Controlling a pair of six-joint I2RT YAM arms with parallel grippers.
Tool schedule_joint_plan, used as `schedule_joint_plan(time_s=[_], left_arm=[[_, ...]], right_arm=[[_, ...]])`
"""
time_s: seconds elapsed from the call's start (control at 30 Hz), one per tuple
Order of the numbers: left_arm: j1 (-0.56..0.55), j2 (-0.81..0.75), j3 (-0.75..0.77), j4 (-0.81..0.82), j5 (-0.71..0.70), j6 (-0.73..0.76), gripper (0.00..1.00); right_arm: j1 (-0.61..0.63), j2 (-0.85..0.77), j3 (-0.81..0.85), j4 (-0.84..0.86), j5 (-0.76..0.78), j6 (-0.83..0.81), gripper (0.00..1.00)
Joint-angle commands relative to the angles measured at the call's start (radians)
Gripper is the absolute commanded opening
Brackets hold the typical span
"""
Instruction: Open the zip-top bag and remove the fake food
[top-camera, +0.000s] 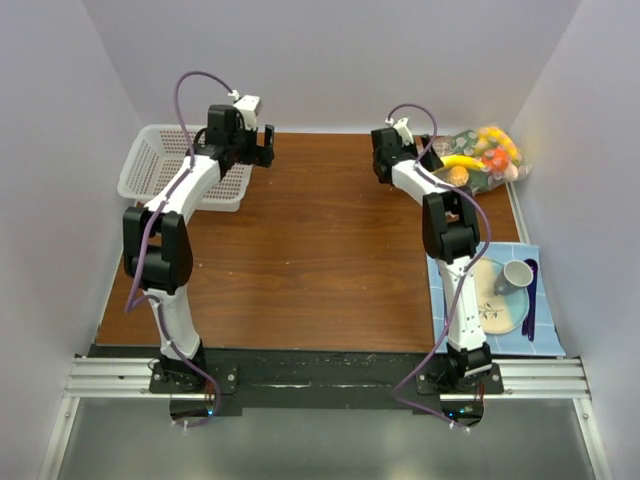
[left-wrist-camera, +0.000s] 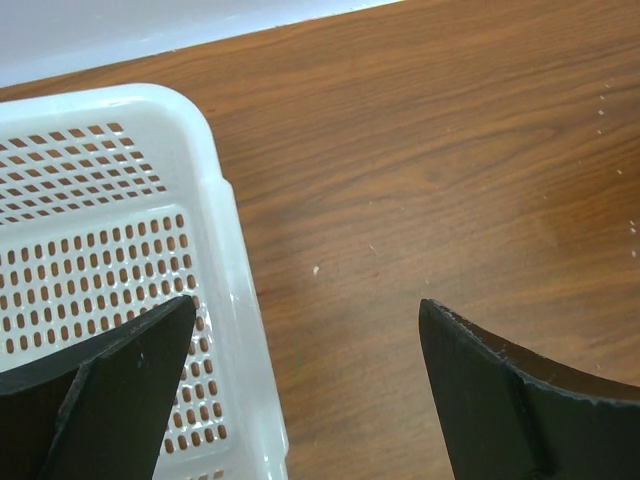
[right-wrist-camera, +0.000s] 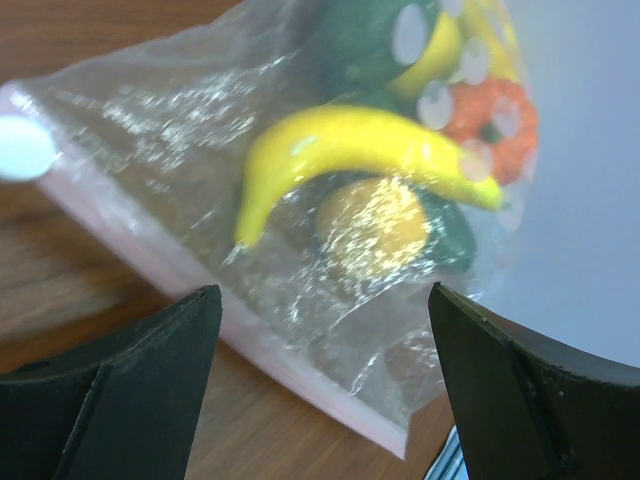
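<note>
Pale walls (top-camera: 330, 60), wooden table (top-camera: 320, 250); left gripper (left-wrist-camera: 307, 305) and right gripper (right-wrist-camera: 325, 300) gape wide, zip-top bag (right-wrist-camera: 200, 150) seemingly sealed.

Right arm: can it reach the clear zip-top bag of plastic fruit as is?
Probably yes. The right gripper is open, and the clear crinkly zip-top bag lies just ahead with nothing between.

Zip-top bag (right-wrist-camera: 160, 130) blurred, cut off at top; basket (left-wrist-camera: 240, 330) cut off left.
</note>
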Motion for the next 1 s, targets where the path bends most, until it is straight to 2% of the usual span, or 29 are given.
schedule_joint_plan(time_s=[0.0, 0.2, 0.37, 0.67, 0.77, 0.97], left_arm=[[0.008, 0.0, 0.055, 0.083, -0.084, 0.004, 1.0], [0.002, -0.023, 0.04, 0.108, -0.099, 0.034, 1.0], [-0.014, -0.014, 0.026, 0.149, -0.173, 0.065, 1.0], [-0.031, 0.101, 0.092, 0.188, -0.263, 0.145, 1.0], [-0.032, 0.13, 0.112, 0.188, -0.28, 0.145, 1.0], [-0.034, 0.142, 0.063, 0.211, -0.308, 0.154, 1.0]], right_arm=[[0.027, 0.017, 0.011, -0.08, -0.064, 0.098, 0.88], [0.061, -0.062, -0.119, 0.026, -0.101, 0.097, 0.89], [0.056, -0.005, -0.046, -0.023, -0.062, 0.091, 0.88], [-0.011, 0.035, -0.032, -0.02, -0.022, 0.08, 0.83], [-0.03, 0.038, -0.027, -0.025, -0.029, 0.082, 0.81], [-0.04, 0.044, -0.029, -0.028, -0.036, 0.092, 0.7]])
